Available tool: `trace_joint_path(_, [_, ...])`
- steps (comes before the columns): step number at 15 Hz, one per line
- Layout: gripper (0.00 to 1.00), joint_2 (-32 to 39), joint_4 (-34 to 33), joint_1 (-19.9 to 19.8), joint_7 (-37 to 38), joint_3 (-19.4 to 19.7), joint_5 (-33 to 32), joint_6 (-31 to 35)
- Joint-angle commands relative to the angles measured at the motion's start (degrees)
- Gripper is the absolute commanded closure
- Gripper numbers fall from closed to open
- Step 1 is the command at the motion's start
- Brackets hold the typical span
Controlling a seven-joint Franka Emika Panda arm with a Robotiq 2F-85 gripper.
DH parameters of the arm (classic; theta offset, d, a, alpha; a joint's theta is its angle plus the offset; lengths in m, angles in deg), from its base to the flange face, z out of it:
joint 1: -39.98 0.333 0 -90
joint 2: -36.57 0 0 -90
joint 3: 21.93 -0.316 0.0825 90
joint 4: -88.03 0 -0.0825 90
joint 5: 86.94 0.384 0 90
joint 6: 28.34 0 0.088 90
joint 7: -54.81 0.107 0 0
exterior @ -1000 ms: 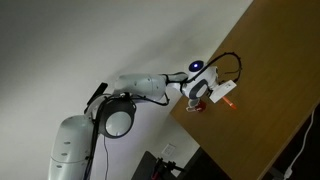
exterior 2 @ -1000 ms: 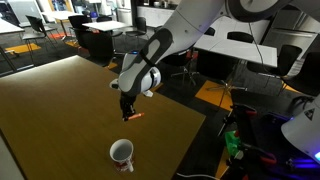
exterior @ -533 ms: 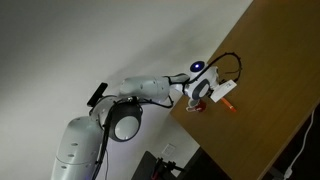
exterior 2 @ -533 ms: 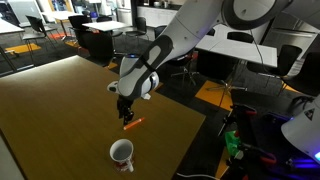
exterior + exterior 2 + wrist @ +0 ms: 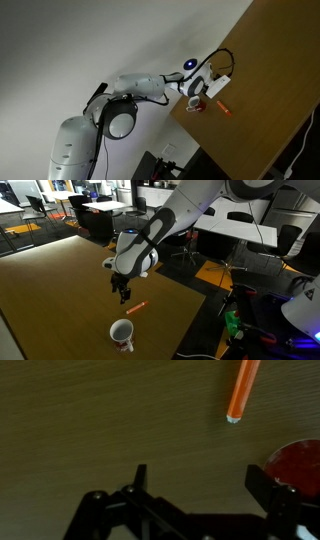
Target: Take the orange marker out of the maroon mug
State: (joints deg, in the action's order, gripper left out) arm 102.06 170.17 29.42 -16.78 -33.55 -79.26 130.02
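Observation:
The orange marker lies flat on the brown wooden table, outside the maroon mug. The mug stands upright a little nearer the camera, its pale inside showing. My gripper hangs above the table just beyond the marker, open and holding nothing. In the wrist view the marker lies at the top right and the mug's red rim at the right edge. My gripper shows only bare wood between its spread fingertips. In an exterior view the marker lies beside the mug.
The mug and marker sit near the table's edge, with the arm's base beyond it. Office tables and chairs stand behind the table. A black cable loops off the wrist.
The gripper held the marker above the table a second ago. It has opened, the marker has dropped flat onto the wood, and the gripper has risen away from it.

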Motion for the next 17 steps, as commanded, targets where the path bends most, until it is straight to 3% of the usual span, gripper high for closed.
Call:
trace_joint_path(1, [0.00,-9.3,12.0,-1.5,2.1,-1.5,-2.2,4.6])
trace_joint_path(9, [0.00,-22.7,28.8,-4.0,2.3,-4.3,-2.7,12.4])
trace_joint_path(10, [0.00,-17.4,21.7,-3.6,2.1,-4.1,-3.4,9.4])
trace_joint_path(17, [0.00,-20.6,26.2,-4.2,2.2,-4.4,-3.4,10.5])
